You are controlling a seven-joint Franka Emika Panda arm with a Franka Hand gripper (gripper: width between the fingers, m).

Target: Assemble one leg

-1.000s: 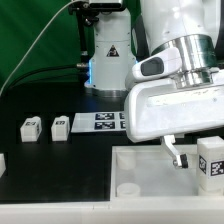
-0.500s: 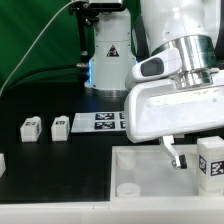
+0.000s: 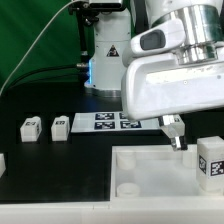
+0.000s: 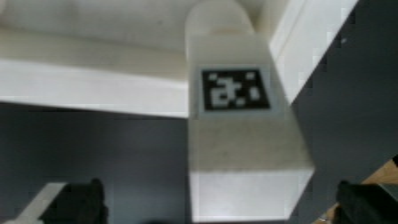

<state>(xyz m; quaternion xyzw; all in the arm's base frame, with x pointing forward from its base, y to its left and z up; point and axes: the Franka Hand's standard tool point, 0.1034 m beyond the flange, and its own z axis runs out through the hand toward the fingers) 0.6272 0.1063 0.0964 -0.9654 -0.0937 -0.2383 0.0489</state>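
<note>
White leg [image 3: 211, 162] stands upright in tray [image 3: 158, 188].

Exterior view: we record bright, even light. The white arm housing [image 3: 175, 85] nearly washes out against the dark bench [image 3: 40, 105], and a blue glow [image 3: 90, 68] shows behind it. Fine detail is coarse. Wrist view: soft throughout; the leg [image 4: 240, 130] looks smeared, its tag [image 4: 233, 88] fuzzy-edged, and the fingers [image 4: 75, 200] of the tool [image 4: 214, 200] are dark blurs.

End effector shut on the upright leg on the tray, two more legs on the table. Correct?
No: the end effector is open and apart from the upright leg on the tray, per the exterior view. Three more legs on the table, not two.
</note>
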